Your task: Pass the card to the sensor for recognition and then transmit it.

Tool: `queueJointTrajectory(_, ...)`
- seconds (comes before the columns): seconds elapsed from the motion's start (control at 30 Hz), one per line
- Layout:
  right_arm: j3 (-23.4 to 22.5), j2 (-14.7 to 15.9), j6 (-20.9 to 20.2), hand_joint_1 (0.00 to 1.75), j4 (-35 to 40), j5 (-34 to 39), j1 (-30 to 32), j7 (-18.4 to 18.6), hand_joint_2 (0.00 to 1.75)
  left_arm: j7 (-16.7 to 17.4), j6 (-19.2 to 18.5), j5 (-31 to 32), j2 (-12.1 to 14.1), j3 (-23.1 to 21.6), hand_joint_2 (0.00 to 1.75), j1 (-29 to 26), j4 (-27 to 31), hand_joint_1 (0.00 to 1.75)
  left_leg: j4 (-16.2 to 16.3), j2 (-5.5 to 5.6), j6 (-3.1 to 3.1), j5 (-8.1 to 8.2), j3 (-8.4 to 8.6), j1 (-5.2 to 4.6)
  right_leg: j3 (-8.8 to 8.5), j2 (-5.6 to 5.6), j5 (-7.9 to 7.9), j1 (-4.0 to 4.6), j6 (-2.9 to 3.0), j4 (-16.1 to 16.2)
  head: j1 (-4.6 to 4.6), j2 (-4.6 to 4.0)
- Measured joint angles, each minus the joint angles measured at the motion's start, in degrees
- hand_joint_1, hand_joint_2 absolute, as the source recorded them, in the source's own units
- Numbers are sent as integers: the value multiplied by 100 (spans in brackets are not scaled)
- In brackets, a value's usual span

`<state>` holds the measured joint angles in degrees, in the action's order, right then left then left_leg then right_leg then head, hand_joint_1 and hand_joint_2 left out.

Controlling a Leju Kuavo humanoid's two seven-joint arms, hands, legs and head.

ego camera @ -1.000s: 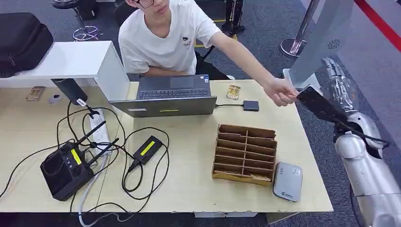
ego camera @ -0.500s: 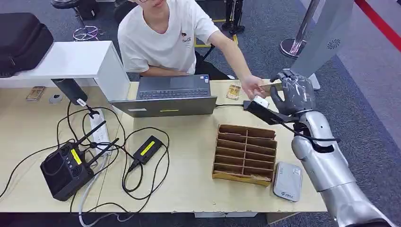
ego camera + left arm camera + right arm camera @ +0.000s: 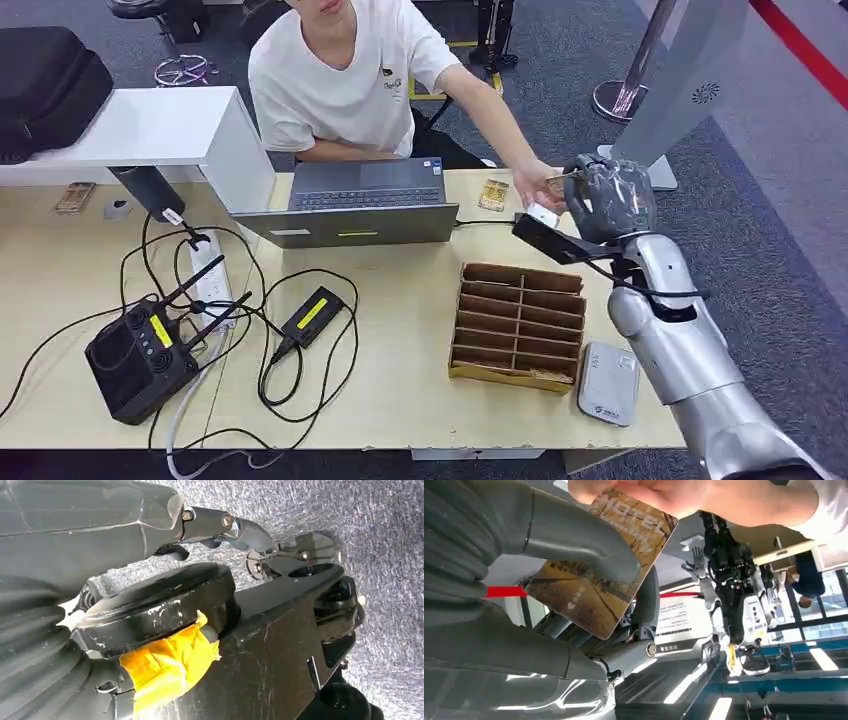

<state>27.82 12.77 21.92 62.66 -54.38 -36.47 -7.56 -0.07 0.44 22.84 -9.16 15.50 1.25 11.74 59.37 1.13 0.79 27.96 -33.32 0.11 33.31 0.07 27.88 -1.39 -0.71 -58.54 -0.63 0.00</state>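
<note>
My right hand (image 3: 610, 200) hovers over the back right of the table (image 3: 420, 400), raised toward the seated person. It holds a brown patterned card (image 3: 599, 580) printed with "HOTEL", my thumb (image 3: 574, 535) pressing across its face. The person's hand (image 3: 659, 495) grips the card's far end, and in the head view that hand (image 3: 535, 185) meets mine, with a sliver of the card (image 3: 556, 183) between us. My left hand (image 3: 125, 520) hangs beside my body with its fingers stretched out and nothing in them.
An open laptop (image 3: 360, 200) stands in front of the person. A wooden slotted organiser (image 3: 518, 322) and a grey box (image 3: 608, 383) lie to the left of my right arm. Another small card (image 3: 493, 194) lies by the laptop. A black antenna device (image 3: 140, 355) and cables cover the left side.
My right hand has swung left from beyond the table's right edge to over its back right corner. The person's hand followed it and now grips the card's end.
</note>
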Motion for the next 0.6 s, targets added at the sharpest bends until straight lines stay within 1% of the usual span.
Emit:
queueJointTrajectory(0.1, 0, 0, 0, 175, 2, 0, 1, 0, 175, -9, 66, -4, 0, 0, 175, 0, 0, 0, 0, -1, 0, 0, 0, 0, 1, 0, 0, 0, 0, 0, 0, 0)
queueJointTrajectory(0.3, 0, 0, 2, 175, 9, -2, 4, -37, 175, -245, -52, 66, 0, 0, 175, -2, 0, 0, 0, -1, 0, 0, 0, 0, 1, 1, 0, 0, 0, 0, 0, 0)
queueJointTrajectory(0.5, -33, 0, 29, 175, 39, 0, 42, -52, 175, -258, 61, 63, 0, 2, 175, -3, 0, 0, 1, -1, 0, 0, 2, 0, 1, 1, 0, 0, 0, 1, 2, 0)
queueJointTrajectory(0.6, -87, 28, 114, 175, 159, 61, 121, -77, 175, -247, 59, 63, 0, 2, 175, -4, 0, 0, 1, -1, 0, 0, 1, 0, 2, 1, 0, 0, 0, 1, 2, 0)
